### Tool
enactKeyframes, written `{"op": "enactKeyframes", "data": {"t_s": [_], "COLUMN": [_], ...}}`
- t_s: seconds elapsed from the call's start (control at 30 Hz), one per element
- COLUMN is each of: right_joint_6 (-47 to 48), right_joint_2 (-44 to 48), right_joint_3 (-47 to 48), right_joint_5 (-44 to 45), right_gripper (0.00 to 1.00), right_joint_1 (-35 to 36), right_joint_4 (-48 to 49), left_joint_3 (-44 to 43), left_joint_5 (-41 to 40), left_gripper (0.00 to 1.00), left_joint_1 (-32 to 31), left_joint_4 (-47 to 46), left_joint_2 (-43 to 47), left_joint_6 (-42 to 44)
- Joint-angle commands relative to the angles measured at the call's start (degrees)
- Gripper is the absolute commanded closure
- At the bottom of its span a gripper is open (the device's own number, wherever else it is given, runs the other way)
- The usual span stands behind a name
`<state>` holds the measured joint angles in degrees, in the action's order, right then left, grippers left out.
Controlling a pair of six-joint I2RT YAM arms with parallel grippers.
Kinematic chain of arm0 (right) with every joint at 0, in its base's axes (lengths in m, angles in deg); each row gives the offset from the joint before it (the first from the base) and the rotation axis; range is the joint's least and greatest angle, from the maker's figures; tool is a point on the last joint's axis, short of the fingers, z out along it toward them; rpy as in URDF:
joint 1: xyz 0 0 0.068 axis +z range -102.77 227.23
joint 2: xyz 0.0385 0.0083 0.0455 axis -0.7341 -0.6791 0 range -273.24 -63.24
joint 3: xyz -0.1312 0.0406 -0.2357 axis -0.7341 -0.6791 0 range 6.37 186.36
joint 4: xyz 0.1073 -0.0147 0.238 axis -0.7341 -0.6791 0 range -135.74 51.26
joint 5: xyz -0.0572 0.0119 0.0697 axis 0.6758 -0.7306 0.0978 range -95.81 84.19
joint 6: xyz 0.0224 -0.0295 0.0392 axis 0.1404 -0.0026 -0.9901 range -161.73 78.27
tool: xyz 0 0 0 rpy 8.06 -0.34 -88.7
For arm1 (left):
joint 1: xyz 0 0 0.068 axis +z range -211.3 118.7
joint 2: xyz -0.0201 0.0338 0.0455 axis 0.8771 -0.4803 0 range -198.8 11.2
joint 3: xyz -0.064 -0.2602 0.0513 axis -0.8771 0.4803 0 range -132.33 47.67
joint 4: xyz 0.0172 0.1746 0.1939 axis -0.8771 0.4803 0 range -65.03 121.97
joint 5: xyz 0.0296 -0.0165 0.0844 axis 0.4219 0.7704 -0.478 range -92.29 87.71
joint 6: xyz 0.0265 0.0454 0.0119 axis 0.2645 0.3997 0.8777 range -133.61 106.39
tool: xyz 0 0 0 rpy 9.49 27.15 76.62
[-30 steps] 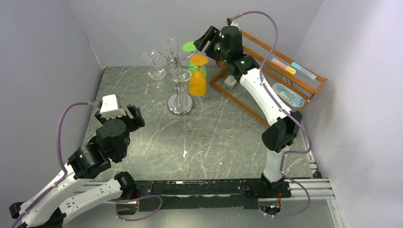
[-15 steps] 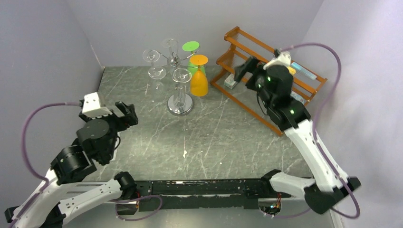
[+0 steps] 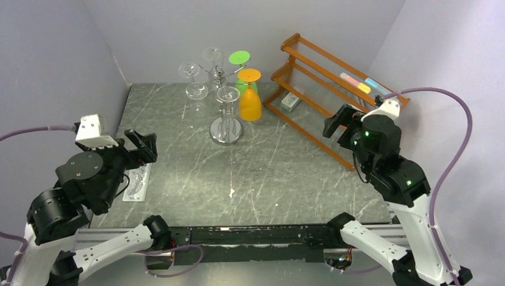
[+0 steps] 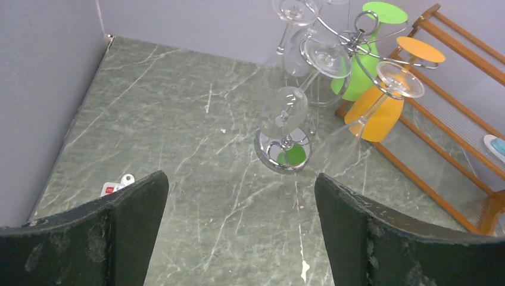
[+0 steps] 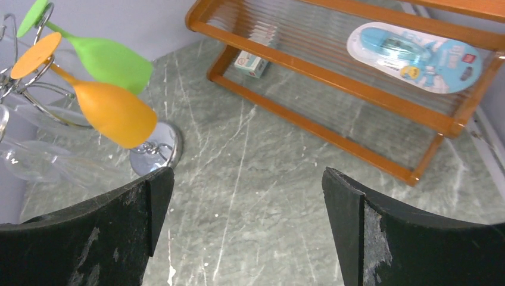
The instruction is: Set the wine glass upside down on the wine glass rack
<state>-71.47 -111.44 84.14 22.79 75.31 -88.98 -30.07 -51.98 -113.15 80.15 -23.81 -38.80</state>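
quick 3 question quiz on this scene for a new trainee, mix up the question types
1. True or false: the orange glass hangs upside down on the chrome rack.
2. Where does the blue packet lie? A) on the wooden shelf B) on the rack's round base C) under the orange glass
3. In a word or two: what do the right arm's jaws hold?

Key: 1 true; 2 A; 3 nothing, they stand open and empty.
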Motion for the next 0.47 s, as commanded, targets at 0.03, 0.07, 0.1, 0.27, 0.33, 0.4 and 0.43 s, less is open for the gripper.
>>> {"op": "enactKeyframes", "data": {"t_s": [0.03,0.07,0.1,0.27,0.33,0.4,0.43], "right_joint_6": [0.16,0.12,0.23,0.39,0.73,1.41,1.9], "right_joint_2": [1.99,2.05,2.13,3.03,3.58,3.82,3.68], "right_joint_3": [2.66,2.89,3.17,4.17,4.1,4.2,4.41], "right_joint_5": [3.62,3.99,4.17,4.67,4.13,3.59,3.16], "right_gripper": [0.0,0.0,0.0,0.0,0.0,0.0,0.0], "right_joint_1": [-0.3,-0.28,-0.3,-0.31,-0.3,-0.28,-0.3], "right_joint_4": [-7.37,-7.74,-8.03,-8.1,-7.55,-7.15,-7.22], "left_joint_3": [-4.28,-4.33,-4.43,-3.9,-3.59,-3.17,-2.99], "left_joint_5": [2.39,2.59,3.04,4.41,4.22,3.72,3.48], "left_gripper": [0.03,0.04,0.03,0.04,0.04,0.04,0.04], "left_joint_1": [-0.17,-0.11,-0.13,-0.14,-0.09,-0.09,-0.11], "left_joint_4": [3.87,3.43,2.92,0.99,0.73,0.56,0.48], "left_joint_2": [-0.68,-0.49,-0.16,0.8,0.81,0.8,0.81], "left_joint_6": [3.0,3.38,3.87,5.15,5.11,5.16,5.14]}}
